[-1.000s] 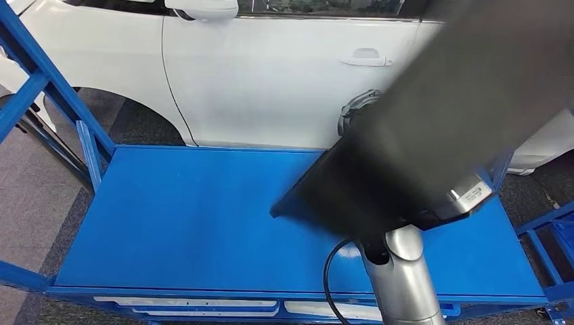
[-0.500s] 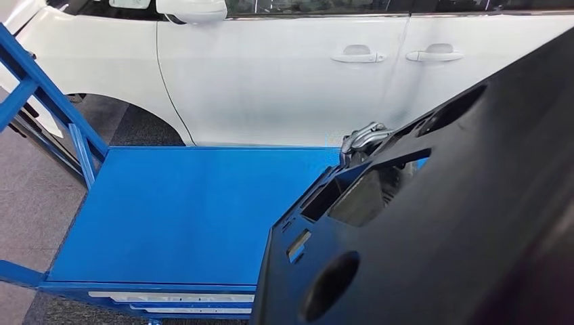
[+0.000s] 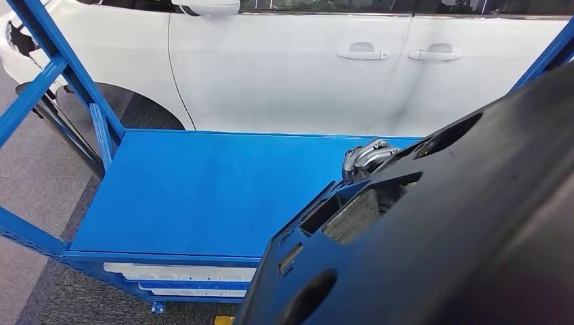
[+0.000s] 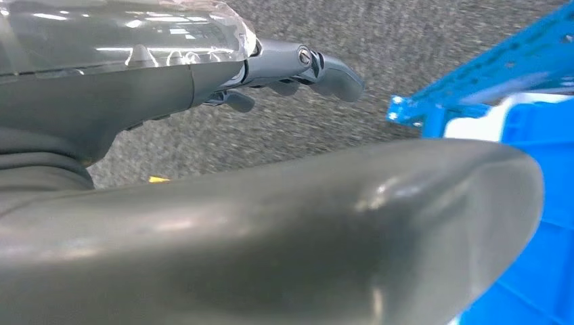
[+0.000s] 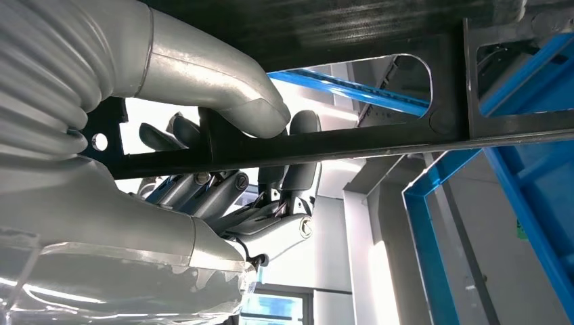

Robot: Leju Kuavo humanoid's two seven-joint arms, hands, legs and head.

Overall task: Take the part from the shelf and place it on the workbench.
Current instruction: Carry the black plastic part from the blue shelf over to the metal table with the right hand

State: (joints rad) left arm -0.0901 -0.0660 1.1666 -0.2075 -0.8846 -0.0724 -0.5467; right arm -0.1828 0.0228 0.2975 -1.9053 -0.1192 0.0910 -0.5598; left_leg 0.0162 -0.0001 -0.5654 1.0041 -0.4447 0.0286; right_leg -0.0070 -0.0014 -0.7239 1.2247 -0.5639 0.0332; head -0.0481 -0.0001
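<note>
A: Where did things stand, left to right?

B: The blue workbench (image 3: pixel 196 196) lay at left, a white car (image 3: pixel 284 68) behind it. The black panel part (image 3: pixel 433 237) hung tilted at right, its near corner over the bench's edge, not yet set down.

A: And the hands?

B: The right hand (image 5: pixel 223 169) gripped a rib of the part, thumb over it, fingers curled beneath. The left hand (image 4: pixel 298 68) showed its fingers loosely bent over grey carpet (image 4: pixel 406 40); whether they held anything could not be told, as that view was crowded.

A: How best to finish?

B: Probably carry the part leftward over the bench, level it, lower it flat. The blue frame uprights (image 3: pixel 61 74) and car door stood close by.
</note>
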